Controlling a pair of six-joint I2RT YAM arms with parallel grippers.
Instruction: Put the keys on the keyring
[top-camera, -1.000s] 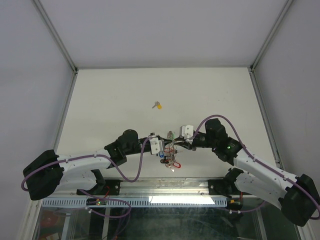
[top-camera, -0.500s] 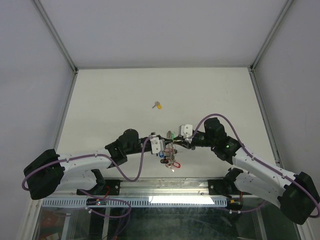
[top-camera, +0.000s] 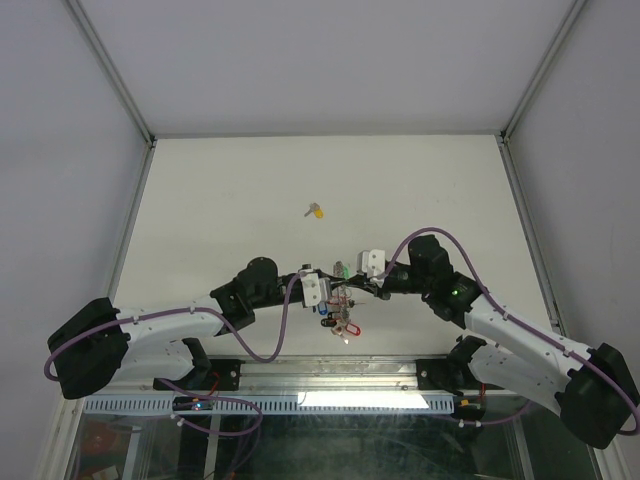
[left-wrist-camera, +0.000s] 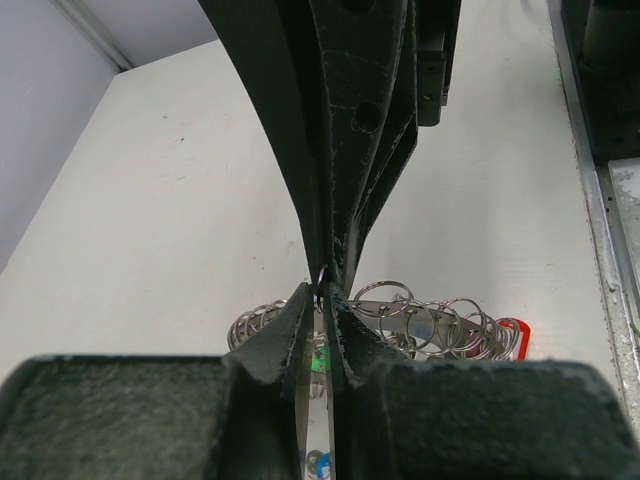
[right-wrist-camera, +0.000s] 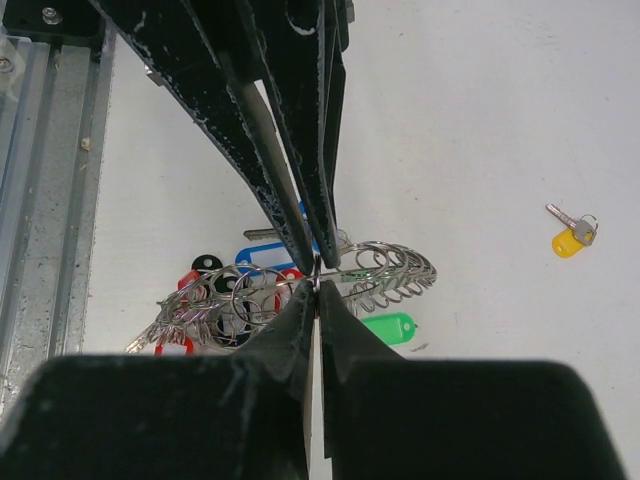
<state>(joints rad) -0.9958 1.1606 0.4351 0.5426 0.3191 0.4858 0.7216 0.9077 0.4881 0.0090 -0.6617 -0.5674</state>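
**A:** Where is the keyring?

**B:** The keyring (top-camera: 341, 308) is at the near middle of the table (top-camera: 230, 190), between the 2 grippers. Its red, blue and green tags fan out below them.

**A:** And the grippers?

**B:** The left gripper (left-wrist-camera: 320, 290) is slightly open around the ring's wire. The right gripper (right-wrist-camera: 316, 290) is closed on the same wire, tip to tip with the left.

**A:** Any loose key?

**B:** 1 key with a yellow tag (top-camera: 316, 211) lies alone farther out, slightly left and well apart.

L hand (left-wrist-camera: 322, 298) slightly open at keyring (left-wrist-camera: 400, 318) loop, tips meeting R hand (left-wrist-camera: 331, 262); red tag (left-wrist-camera: 513, 335) at right.
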